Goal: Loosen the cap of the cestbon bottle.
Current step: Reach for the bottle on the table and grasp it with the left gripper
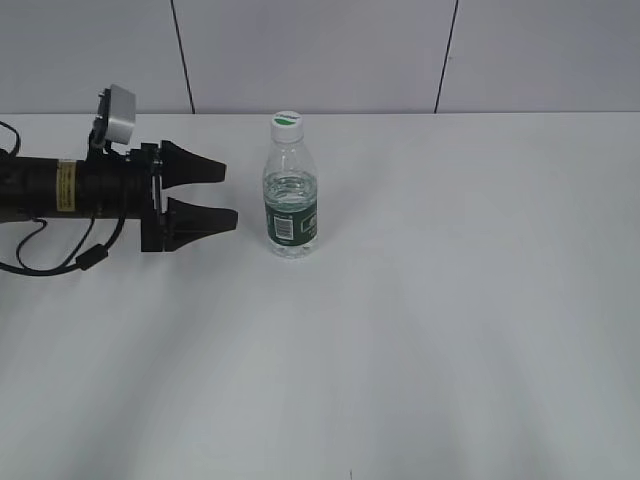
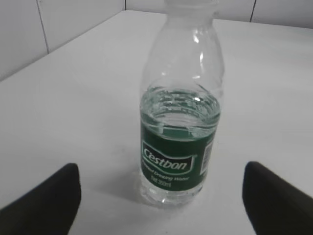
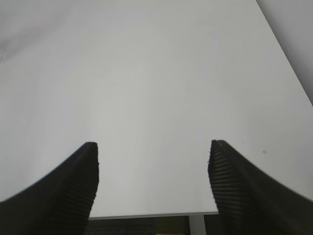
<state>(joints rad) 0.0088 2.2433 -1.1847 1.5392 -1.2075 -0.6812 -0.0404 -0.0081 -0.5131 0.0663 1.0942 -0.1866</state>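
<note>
The cestbon bottle (image 1: 291, 195) stands upright on the white table, clear with a dark green label band. Its white cap (image 1: 287, 123) with a green mark sits on top. My left gripper (image 1: 228, 195) is open and empty, lying level just left of the bottle, a small gap away. In the left wrist view the bottle (image 2: 178, 127) stands ahead of and between the open fingertips (image 2: 161, 188); the cap is cut off at the top edge. My right gripper (image 3: 152, 161) is open and empty over bare table; it does not show in the exterior view.
The white table (image 1: 450, 330) stretches wide around the bottle. A grey panelled wall (image 1: 320, 50) runs behind its far edge. In the right wrist view the table's edge (image 3: 151, 214) lies just below the fingers.
</note>
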